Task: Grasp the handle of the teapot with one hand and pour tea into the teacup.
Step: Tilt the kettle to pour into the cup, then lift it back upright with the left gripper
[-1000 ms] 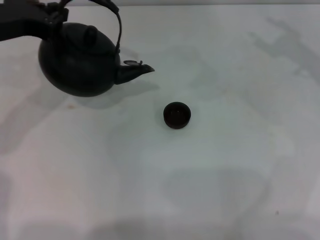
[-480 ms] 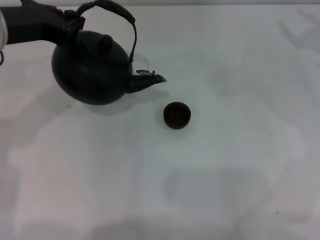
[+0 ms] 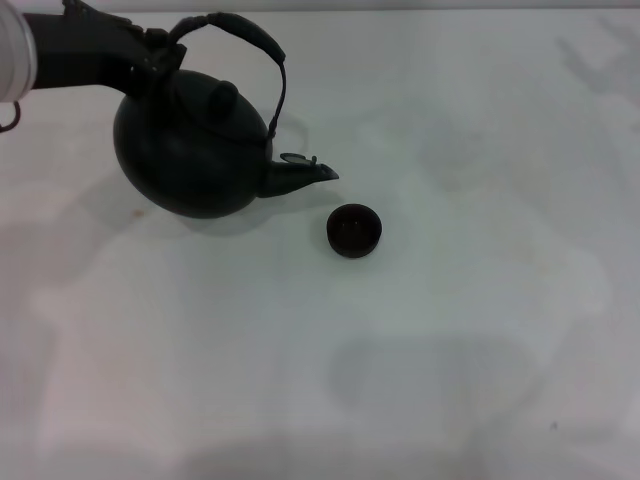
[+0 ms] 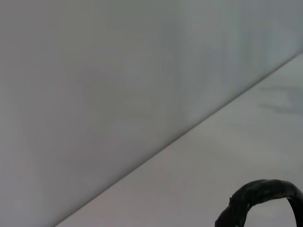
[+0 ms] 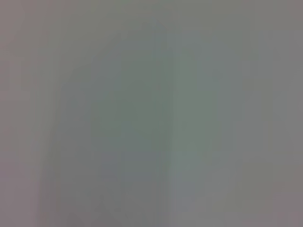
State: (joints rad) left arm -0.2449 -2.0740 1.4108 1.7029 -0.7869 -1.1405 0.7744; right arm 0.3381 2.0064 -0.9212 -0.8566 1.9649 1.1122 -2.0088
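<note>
Since the earlier head frames the teapot (image 3: 195, 150) has travelled rightward and a little nearer, its spout tip now closer to the teacup (image 3: 354, 230) than a second ago. The cup has not shifted.

Arm pose: left arm enters from the upper-left edge of the head view, a pale cylindrical section cut off at the border, then a dark link running roughly level toward the pot. Left tool (image 3: 158, 52) sits at the far-left end of the handle (image 3: 245, 38), clamped onto it; individual fingers merge with the dark handle wrapping and cannot be separated by eye. The pot hangs from this grip, a soft shadow under it on the desk (image 3: 420, 340). Pot is tipped slightly, spout pointing right and a touch downward toward the cup. Spout tip and cup are near but apart; the spout is left of and behind the cup rim, not over it.

Count: one teapot, one lid knob, one spout, one arched handle, one teacup. One arm in sight.

Hidden or unclear: the left wrist view shows only a short arc of the handle (image 4: 265, 196) at its edge, with bare desk and a plain wall behind. The right wrist view is a featureless grey field; the right tool appears in no view. The cup's interior reads dark; whether it holds liquid cannot be told. No stream visible at the spout.
</note>
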